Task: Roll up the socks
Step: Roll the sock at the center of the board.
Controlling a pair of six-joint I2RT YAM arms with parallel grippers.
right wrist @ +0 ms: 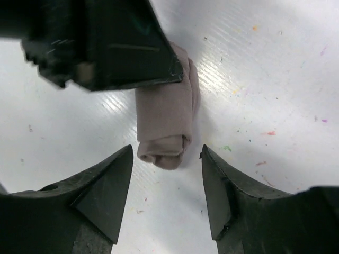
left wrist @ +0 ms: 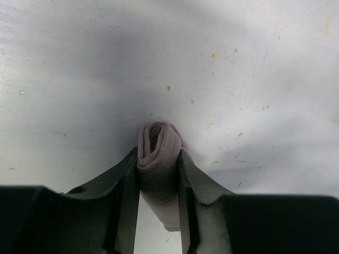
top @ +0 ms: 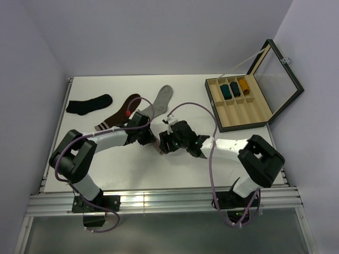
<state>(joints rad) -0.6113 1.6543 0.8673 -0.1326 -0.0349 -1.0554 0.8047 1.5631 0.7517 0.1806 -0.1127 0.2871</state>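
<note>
Near the middle of the worktop, the left gripper is clamped on the rolled dusty pink sock, the right gripper has its jaws spread either side of the roll's end without touching it, and the light grey sock lies flat toward the far edge.

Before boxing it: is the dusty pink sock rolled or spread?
Rolled: the dusty pink sock is a tight cylinder, spiral end visible.
</note>
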